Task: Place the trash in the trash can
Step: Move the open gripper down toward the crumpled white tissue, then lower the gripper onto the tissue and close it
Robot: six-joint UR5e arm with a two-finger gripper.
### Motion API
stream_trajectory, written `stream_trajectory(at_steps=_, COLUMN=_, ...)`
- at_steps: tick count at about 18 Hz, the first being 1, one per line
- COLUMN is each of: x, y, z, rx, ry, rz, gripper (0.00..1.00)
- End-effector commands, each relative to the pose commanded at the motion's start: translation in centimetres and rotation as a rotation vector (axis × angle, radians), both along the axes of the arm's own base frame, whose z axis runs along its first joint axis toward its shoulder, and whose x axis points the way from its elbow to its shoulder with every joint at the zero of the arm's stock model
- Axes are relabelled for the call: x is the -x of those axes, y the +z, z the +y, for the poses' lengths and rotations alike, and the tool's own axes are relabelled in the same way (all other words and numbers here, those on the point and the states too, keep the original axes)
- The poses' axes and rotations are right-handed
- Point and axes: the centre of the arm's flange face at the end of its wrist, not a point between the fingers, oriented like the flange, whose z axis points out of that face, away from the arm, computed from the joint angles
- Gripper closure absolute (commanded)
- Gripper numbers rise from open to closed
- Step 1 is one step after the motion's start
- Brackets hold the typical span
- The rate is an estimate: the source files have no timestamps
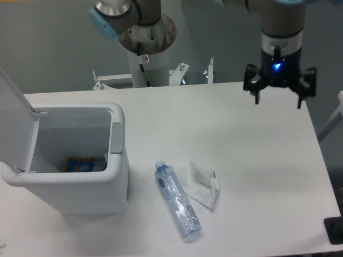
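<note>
Pincer: the pincer (278,92) hangs over the far right part of the surface (252,160), its two dark fingers (255,85) spread wide apart with nothing between them; a blue light glows on its body.
Bottle: the clear bluish bottle (178,201) lies on its side near the front edge of the surface, blue cap toward the bin, its body slanting away to the front right.
Wrapper: the crumpled white wrapper (202,184) lies just beside the bottle on its right, at most touching it; whether they touch cannot be told.
Bin: the white bin (72,184) stands at the left of the surface, lid (13,88) swung up and open at its left side; a small colourful packet (84,164) shows at the bottom inside.
Spacing: the pincer is well apart from both bottle and wrapper; the bottle's cap end is near the bin's right wall but clear of it.
Arm base: the grey column (146,37) rises behind the far edge.
</note>
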Motion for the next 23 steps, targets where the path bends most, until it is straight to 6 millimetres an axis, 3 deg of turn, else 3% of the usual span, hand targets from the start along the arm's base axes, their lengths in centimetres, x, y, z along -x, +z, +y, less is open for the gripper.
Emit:
stream_trajectory(at_steps=4, x=-0.8, y=-3.7, z=2.1, rx=-0.001, ry=-0.017, rz=-0.069, gripper=0.00)
stream_trajectory(at_steps=11, x=-1.9, y=-11.6, z=6.4, rx=-0.002, ry=0.170, rz=-0.240, gripper=0.00)
stream_trajectory(at_steps=15, x=-2.8, y=-14.2, z=8.2, rx=0.008, ry=0.267, rz=-0.293, gripper=0.00)
stream_trajectory(at_steps=21, x=-4.2, y=-16.3, z=9.7, rx=0.018, ry=0.404, rz=-0.334, gripper=0.00)
stream_trajectory(at_steps=23, x=-5.6, y=-18.3, z=10.2, rx=0.032, ry=0.430, rz=-0.341, gripper=0.00)
